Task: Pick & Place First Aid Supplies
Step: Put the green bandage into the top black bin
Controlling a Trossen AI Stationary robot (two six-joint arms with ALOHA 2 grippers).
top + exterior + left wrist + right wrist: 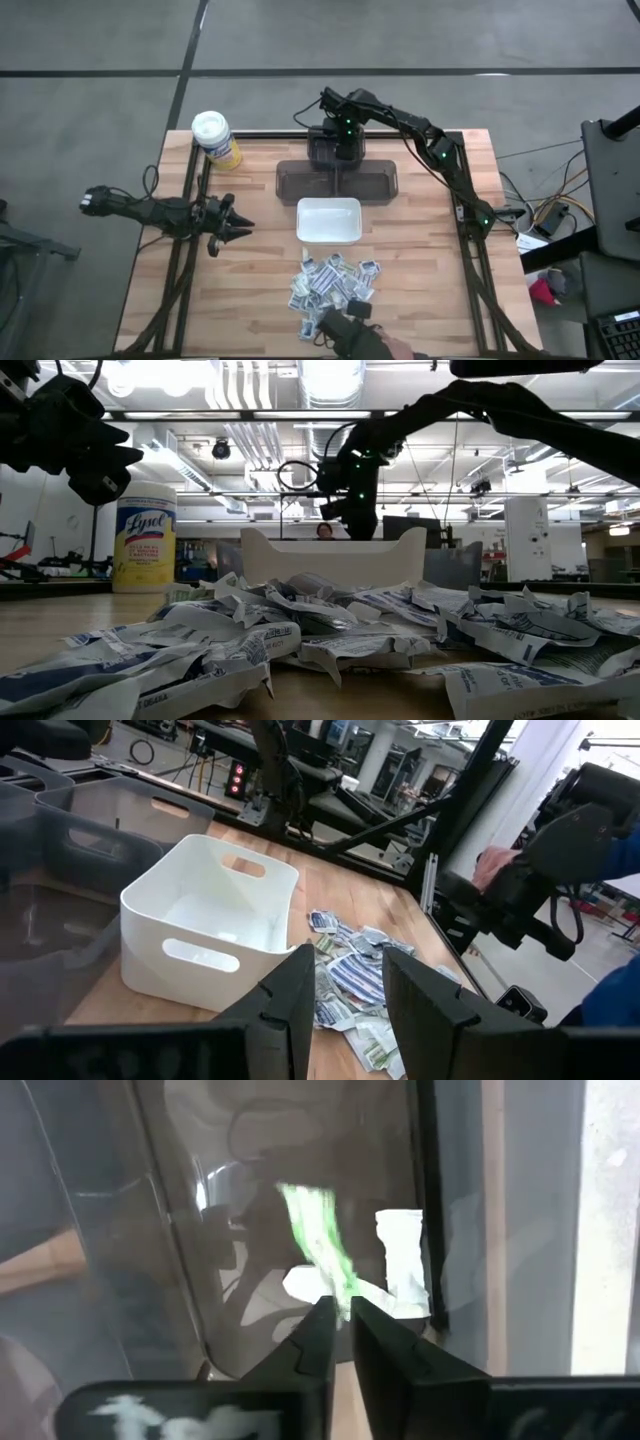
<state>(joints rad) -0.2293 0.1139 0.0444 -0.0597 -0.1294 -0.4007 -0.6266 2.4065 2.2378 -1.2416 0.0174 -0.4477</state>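
Nearest the low camera we see the first aid packets (pixel 330 625) heaped in a loose pile on the wooden surface (pixel 420 250), white and grey with bluish print, crumpled over one another. In the high view this pile (pixel 335 283) lies well off from both grippers, with a black device held above its near edge. Just past the pile stands the white rectangular dish (pixel 328 220), and past that a dark translucent bin (pixel 337 181). We find the right gripper (pixel 338 150) hovering over the far side of that bin, well apart from the packets; its own wrist camera shows the fingers (pixel 325 1342) with only a thin slit between them, nothing pinched there, and a white packet with green print (pixel 345 1275) just dropping from the tips into the bin. The left gripper (pixel 228 222) waits above the surface to the side of the white dish, its fingers (pixel 300 995) parted and empty, pointing toward the dish. A yellow Lysol canister (pixel 216 139) with a white lid stands at the far corner behind the left gripper.
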